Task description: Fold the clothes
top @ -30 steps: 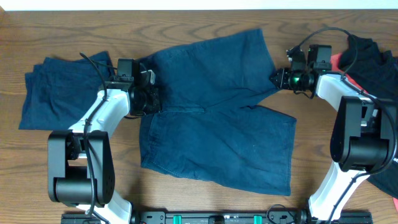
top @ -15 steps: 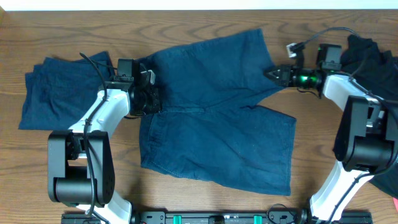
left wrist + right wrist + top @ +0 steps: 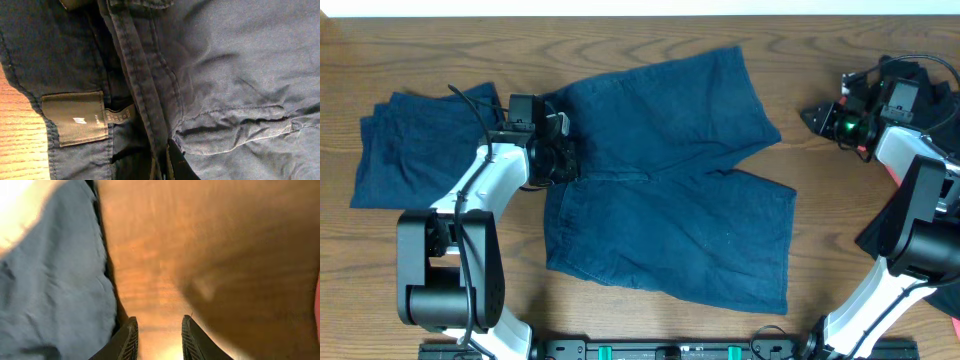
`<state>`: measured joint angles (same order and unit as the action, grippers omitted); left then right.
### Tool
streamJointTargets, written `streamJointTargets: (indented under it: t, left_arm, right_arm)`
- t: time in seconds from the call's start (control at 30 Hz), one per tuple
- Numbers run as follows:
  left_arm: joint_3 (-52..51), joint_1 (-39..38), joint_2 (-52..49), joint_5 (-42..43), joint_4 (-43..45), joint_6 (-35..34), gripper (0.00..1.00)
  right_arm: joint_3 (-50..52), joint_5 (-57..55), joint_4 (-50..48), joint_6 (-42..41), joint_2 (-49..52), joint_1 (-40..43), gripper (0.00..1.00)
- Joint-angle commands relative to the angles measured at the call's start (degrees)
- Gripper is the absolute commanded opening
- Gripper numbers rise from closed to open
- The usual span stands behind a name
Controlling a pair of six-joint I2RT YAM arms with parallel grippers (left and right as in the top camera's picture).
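Two navy garments on counter (image 3: 820, 60): one folded bundle (image 3: 415, 145) far left, one shorts (image 3: 670, 200) flat in centre. Left jaws closed on shorts waistband. Right jaws apart, empty, over bare counter. One black garment (image 3: 942, 108) far right.

A pair of navy shorts (image 3: 670, 180) is lying spread flat across the middle of the frame, its waistband (image 3: 140, 90) pointing left and its two wide legs fanning out to the right: one toward the upper centre, the other toward the lower right. A brown label (image 3: 77, 117) is showing inside the waistband. At the left a folded navy garment (image 3: 415, 145) is resting. At the far right a black garment (image 3: 945, 105) is lying bunched, a sliver of coral-red cloth (image 3: 893, 170) peeking out beside it.
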<state>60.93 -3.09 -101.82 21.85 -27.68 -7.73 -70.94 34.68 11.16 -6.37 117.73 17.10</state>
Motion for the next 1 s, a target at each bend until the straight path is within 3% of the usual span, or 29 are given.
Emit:
streamJointTargets:
  t: [0.0, 0.13, 0.4, 0.6, 0.97]
  left_arm:
    - [-0.28, 0.28, 0.0, -0.96, -0.33, -0.52, 0.06]
    - [-0.28, 0.28, 0.0, -0.96, -0.33, -0.52, 0.06]
    - [-0.28, 0.28, 0.0, -0.94, -0.39, -0.52, 0.06]
    - [-0.28, 0.28, 0.0, -0.94, -0.39, -0.55, 0.06]
    - [-0.28, 0.28, 0.0, -0.94, -0.42, -0.52, 0.06]
  right_arm:
    - [-0.31, -3.3, 2.43, 7.15, 0.04, -2.21, 0.28]
    - [-0.31, -5.35, 4.55, 11.87, 0.04, -5.53, 0.29]
    - [-0.31, -12.22, 4.92, 12.24, 0.04, -11.98, 0.31]
    - [-0.31, -12.87, 4.52, 12.24, 0.04, -13.22, 0.32]
    - [-0.31, -24.2, 5.29, 9.22, 0.04, -13.2, 0.33]
